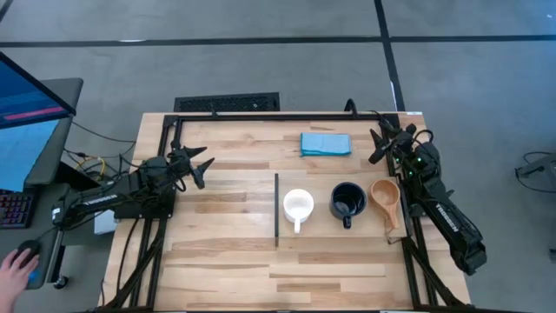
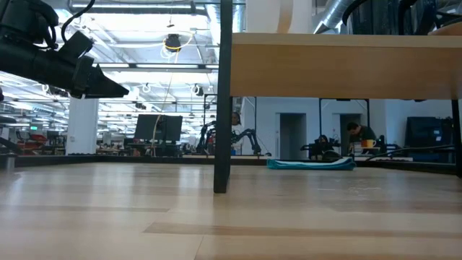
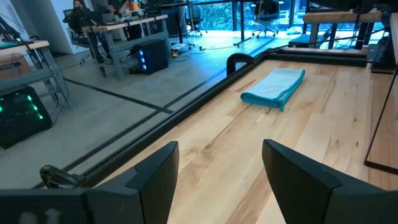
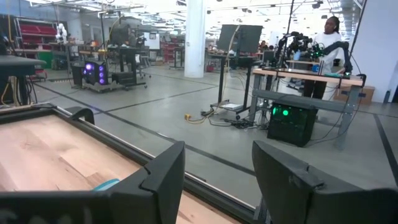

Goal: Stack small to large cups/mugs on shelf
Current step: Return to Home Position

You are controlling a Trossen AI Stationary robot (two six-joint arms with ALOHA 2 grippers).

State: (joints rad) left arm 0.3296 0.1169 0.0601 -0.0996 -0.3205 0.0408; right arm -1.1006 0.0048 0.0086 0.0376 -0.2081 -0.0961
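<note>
Three cups stand in a row on the pale-wood shelf, all with handles toward the near edge: a white mug, a glossy black mug and a tan wooden cup. In the low view the shelf is a raised plank on a black leg. My left gripper hovers open at the table's left, well away from the cups. My right gripper stands open at the far right corner, beyond the wooden cup. Both wrist views show nothing between the fingers.
A folded blue cloth lies near the far edge, left of my right gripper. Black frame rails run along the table's far edge and sides. Bare wood lies between my left gripper and the shelf. A person's hand rests off the table, far left.
</note>
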